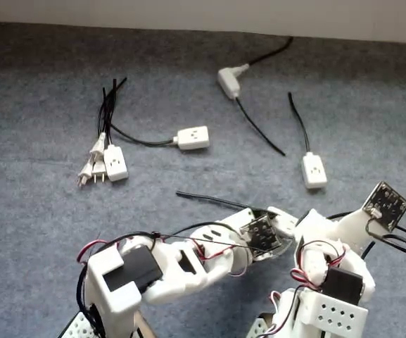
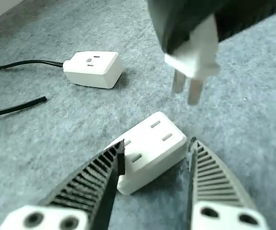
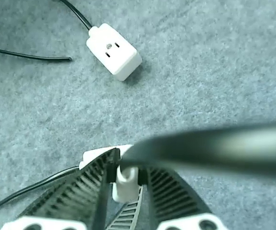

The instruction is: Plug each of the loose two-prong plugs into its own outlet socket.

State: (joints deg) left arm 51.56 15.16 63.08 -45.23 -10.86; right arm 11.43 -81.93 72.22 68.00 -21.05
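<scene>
White outlet socket (image 2: 152,139) lies on the grey carpet (image 2: 42,143) between the left gripper (image 2: 157,143) fingers. The jaws are part open and bracket it; can't tell if they actually pinch. The right gripper (image 3: 128,163) is clamped on the two-prong plug (image 2: 190,57), which hangs just above the socket, prongs down, slightly tilted and off to one side of the slots. My call: squeeze the socket body first, square the prongs to the slots, centre, then press straight down. Side load would likely skid the socket.
</scene>
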